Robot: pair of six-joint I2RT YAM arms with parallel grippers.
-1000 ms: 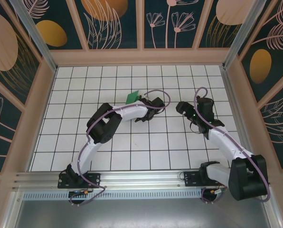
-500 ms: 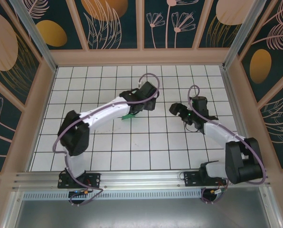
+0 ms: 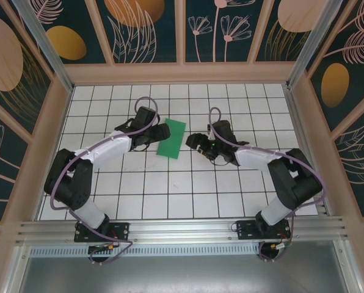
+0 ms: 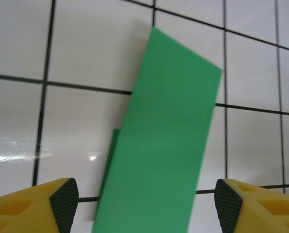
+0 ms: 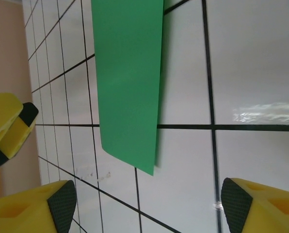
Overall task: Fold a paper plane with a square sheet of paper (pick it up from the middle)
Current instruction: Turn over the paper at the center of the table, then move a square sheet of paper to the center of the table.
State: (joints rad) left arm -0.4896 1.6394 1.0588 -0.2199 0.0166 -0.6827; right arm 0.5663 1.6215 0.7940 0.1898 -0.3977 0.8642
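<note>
White grid-tiled table point(image 3: 170, 189): paper folded in half, nose folds apparently next.
Green paper sheet point(image 3: 171, 138) lies flat as a narrow doubled strip, a lower layer peeking out along one long edge. Left claw point(image 3: 162, 130) and right claw point(image 3: 194, 144) flank it, both spread and empty. The next move probably needs a clean pinch on one corner.

The paper point(image 3: 171, 138) lies flat on the table point(image 3: 109, 183), a little above the middle of the top view, slanting from upper right to lower left. The left gripper point(image 3: 162, 130) sits just left of it and the right gripper point(image 3: 193, 141) just right of it. In the left wrist view the paper point(image 4: 159, 145) runs up from the bottom edge between the fingers point(image 4: 64, 199) in the lower corners. In the right wrist view the paper point(image 5: 130, 82) reaches down from the top edge, left of centre.
</note>
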